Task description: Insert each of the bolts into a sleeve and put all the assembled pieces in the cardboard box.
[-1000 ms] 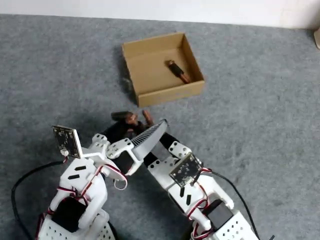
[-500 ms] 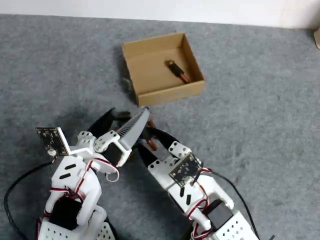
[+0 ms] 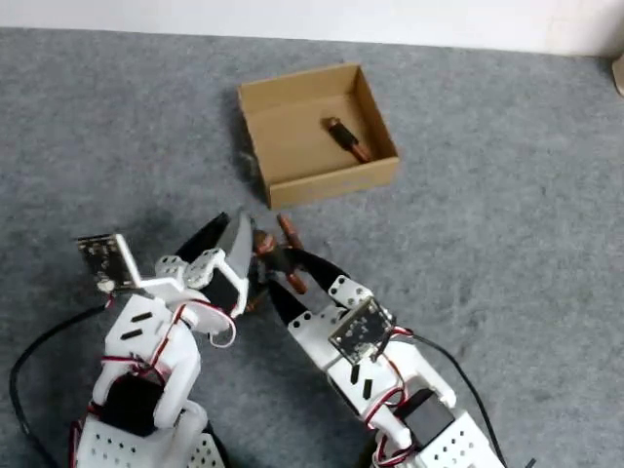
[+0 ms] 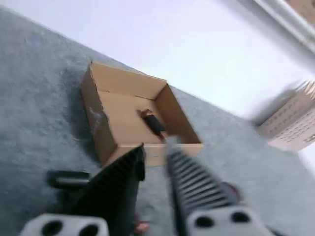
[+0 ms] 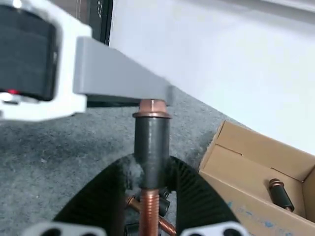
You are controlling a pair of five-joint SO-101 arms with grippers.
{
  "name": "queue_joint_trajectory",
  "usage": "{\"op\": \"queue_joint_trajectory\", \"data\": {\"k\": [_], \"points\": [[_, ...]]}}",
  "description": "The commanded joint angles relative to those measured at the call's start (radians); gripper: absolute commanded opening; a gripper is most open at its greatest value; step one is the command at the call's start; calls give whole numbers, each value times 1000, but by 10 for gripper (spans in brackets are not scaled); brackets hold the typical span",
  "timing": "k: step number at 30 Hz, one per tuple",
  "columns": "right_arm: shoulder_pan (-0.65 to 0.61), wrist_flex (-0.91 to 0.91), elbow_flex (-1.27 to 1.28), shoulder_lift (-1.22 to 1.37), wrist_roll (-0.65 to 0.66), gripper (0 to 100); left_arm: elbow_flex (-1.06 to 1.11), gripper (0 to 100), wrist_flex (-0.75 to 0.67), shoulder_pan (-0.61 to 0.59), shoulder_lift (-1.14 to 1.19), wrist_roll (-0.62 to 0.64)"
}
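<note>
Now right tool (image 5: 150,172) clamps the stiff, light, probably slick sleeve (image 5: 152,142) mid-barrel, a sound hold, bolt (image 5: 152,107) through it; left tool (image 4: 155,147) mostly closed, empty; cardboard box (image 3: 331,183) at 12 o'clock.

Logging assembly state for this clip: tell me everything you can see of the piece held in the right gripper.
It is a dark, matte, tube-shaped sleeve with a copper-coloured bolt pushed through it. The flanged hex head sits on the sleeve's top end and the threaded shank sticks out below. It stands upright in the right wrist view, clamped at the sleeve's lower part between the black fingers of the right gripper. A grey finger of the left gripper lies right at the head; contact is unclear.
</note>
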Motion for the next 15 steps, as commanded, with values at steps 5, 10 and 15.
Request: {"op": "queue_joint_trajectory", "data": {"k": [5, 10, 15], "points": [[10, -33, -31, -18, 9, 5, -93, 56, -75, -196, 249, -173], [12, -35, -31, -15, 12, 5, -157, 70, -81, -220, 487, -275], [15, -35, -31, -13, 12, 5, -292, 57, -83, -225, 849, -288]]}}
